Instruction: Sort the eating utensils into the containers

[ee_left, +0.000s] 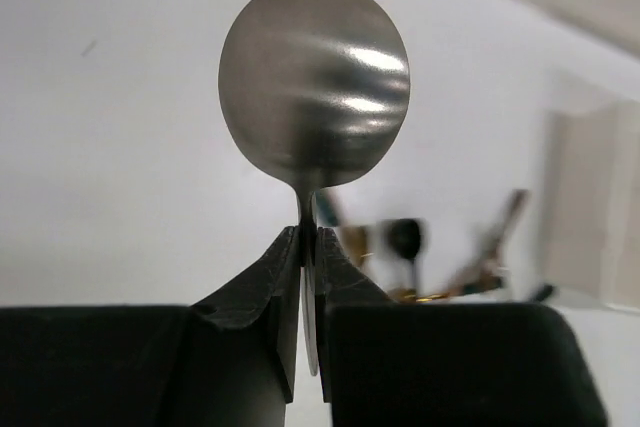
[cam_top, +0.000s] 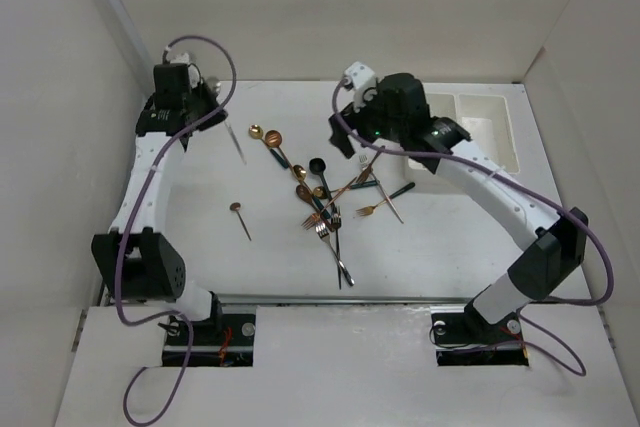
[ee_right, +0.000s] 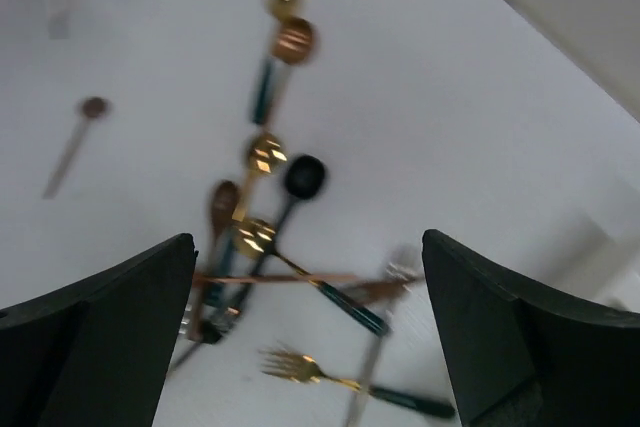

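Well, the left gripper (ee_left: 308,237) was clamped tight on the neck of a silver spoon (ee_left: 314,82), its bowl sticking out beyond the fingertips, over at the far-left side of the bench (cam_top: 450,237). The white bins (cam_top: 490,137) sat well apart from it, at the far right. The right gripper (ee_right: 310,317) hung spread wide above the tangled pile of forks and spoons (cam_top: 325,202). To my eye, that spoon needed handing over to the right gripper, which would then take it to a bin.
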`<act>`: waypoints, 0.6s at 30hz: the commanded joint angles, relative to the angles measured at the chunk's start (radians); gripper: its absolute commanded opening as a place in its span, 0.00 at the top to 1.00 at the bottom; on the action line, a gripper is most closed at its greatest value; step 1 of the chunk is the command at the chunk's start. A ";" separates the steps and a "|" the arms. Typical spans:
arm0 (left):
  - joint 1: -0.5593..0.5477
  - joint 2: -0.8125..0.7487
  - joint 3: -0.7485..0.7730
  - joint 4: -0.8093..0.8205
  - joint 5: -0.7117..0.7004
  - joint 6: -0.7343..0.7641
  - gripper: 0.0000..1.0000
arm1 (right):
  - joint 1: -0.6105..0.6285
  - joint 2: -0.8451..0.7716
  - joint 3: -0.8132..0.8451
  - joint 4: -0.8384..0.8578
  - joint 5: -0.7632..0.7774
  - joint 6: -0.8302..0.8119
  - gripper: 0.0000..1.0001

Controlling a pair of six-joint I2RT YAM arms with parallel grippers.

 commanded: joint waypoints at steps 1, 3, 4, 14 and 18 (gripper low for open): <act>-0.083 -0.110 0.074 0.149 0.201 0.006 1.00 | 0.105 -0.004 0.083 0.218 -0.244 0.017 0.00; -0.131 -0.129 0.065 0.222 0.276 0.006 1.00 | 0.149 0.022 0.142 0.287 -0.323 0.073 0.00; -0.143 -0.139 0.052 0.242 0.308 0.006 1.00 | 0.158 0.062 0.170 0.328 -0.335 0.103 0.00; -0.235 -0.190 0.052 0.344 0.427 -0.043 1.00 | 0.183 0.212 0.293 0.329 -0.216 0.248 0.06; -0.245 -0.210 0.032 0.365 0.427 -0.065 1.00 | 0.183 0.248 0.311 0.329 -0.215 0.278 0.12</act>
